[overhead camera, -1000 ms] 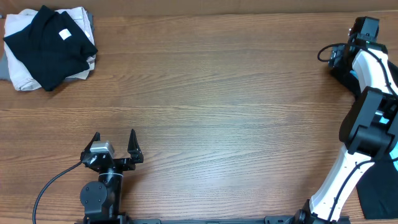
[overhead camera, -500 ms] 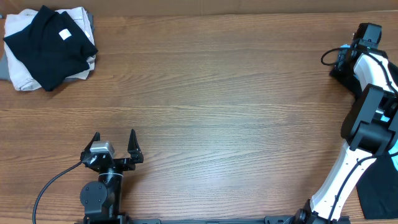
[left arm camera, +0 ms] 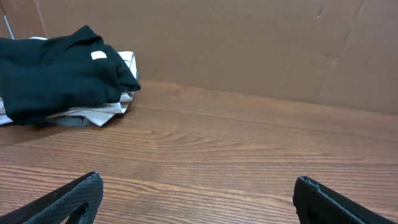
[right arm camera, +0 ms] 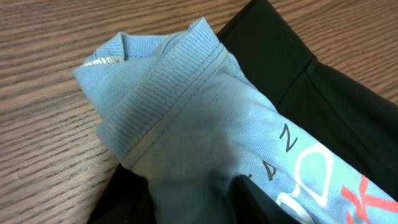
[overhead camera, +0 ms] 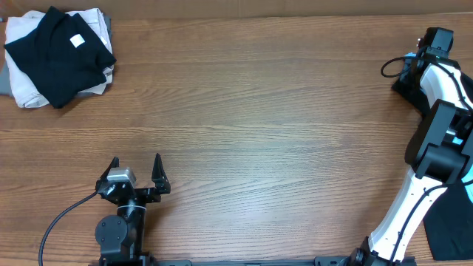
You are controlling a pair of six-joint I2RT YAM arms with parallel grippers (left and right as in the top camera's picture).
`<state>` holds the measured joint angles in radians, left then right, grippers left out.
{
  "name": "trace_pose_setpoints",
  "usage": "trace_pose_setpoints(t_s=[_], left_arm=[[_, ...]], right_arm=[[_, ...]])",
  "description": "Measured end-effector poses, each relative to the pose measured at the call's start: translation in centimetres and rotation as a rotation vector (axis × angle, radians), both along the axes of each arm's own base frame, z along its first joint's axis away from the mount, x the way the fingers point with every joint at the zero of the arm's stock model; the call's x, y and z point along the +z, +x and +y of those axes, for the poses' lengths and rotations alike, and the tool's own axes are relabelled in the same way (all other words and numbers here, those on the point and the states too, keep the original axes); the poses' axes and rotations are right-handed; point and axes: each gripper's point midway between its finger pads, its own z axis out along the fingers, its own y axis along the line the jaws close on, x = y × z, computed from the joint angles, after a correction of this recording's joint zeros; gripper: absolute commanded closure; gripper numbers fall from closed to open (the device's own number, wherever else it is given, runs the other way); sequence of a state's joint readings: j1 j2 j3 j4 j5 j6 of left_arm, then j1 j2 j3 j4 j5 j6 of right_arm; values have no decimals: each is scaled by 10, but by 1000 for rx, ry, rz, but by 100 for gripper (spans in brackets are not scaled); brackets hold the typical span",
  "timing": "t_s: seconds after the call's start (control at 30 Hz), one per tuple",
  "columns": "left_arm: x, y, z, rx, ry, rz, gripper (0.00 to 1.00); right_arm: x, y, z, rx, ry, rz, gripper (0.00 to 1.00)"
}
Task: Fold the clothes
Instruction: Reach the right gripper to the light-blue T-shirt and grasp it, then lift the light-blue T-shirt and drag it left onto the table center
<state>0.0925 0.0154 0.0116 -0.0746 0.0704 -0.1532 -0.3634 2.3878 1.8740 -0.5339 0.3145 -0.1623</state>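
The clothes, a light blue T-shirt with a ribbed collar and white and red lettering, lie bunched on a black garment in the right wrist view. My right gripper is closed in on a fold of the blue fabric, one dark finger on each side of it. In the overhead view the right arm reaches to the table's far right edge, and the T-shirt is hidden under it. My left gripper stands wide open at the near left, holding nothing, with bare wood between its fingers.
A pile of black garments on beige cloth lies at the far left corner, also seen from the left wrist. More dark cloth hangs off the near right. A cardboard wall backs the table.
The right arm's wrist shifted slightly right and down over the far right edge, then held still. The left arm has not moved.
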Motion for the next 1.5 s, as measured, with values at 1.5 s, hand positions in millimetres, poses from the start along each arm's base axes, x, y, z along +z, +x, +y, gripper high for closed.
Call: trace_pose_setpoints(t_s=[1.5], left_arm=[[0, 0, 0, 0, 0, 0, 0]], right_arm=[[447, -59, 147, 14, -52, -848, 96]])
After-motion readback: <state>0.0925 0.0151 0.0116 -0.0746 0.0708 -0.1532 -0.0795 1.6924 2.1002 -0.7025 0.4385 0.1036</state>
